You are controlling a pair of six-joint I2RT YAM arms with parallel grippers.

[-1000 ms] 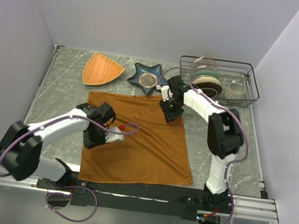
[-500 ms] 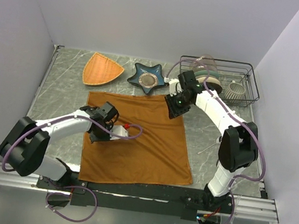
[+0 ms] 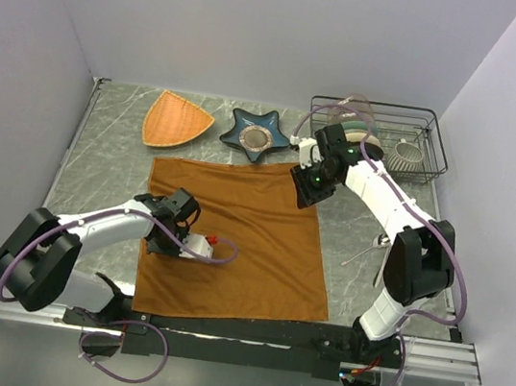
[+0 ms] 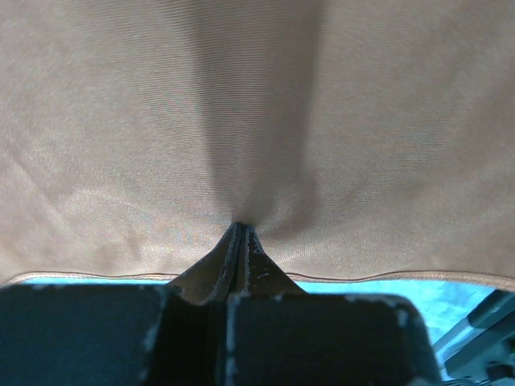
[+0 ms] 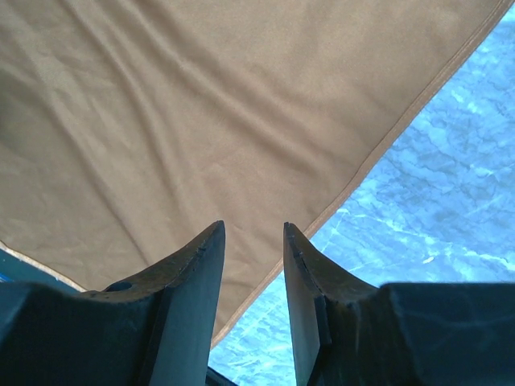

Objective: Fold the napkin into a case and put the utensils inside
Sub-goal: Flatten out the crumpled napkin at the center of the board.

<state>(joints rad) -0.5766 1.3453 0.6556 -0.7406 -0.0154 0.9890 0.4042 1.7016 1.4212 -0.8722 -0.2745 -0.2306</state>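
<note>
We see a grey marbled table (image 3: 107, 161) boxed in by pale lilac walls. The napkin (image 3: 251, 241) lies spread flat and unfolded on it, a rust-orange sheet that we take as our landmark.

At the napkin's left edge, the left gripper (image 4: 240, 233) has its fingers pressed together on a small pinch of the cloth, which puckers up into the tips in the left wrist view. At the napkin's far right corner, the right gripper (image 5: 251, 229) hangs with its fingers parted and nothing between them, the hem running just under the gap.

The utensils (image 3: 365, 254) lie on the bare table just off the napkin's right edge, not touching it. Beyond the napkin's far edge sit an orange woven plate (image 3: 177, 120), a dark star-shaped dish (image 3: 255, 134) and, further right, a wire rack (image 3: 383, 139) holding crockery.
</note>
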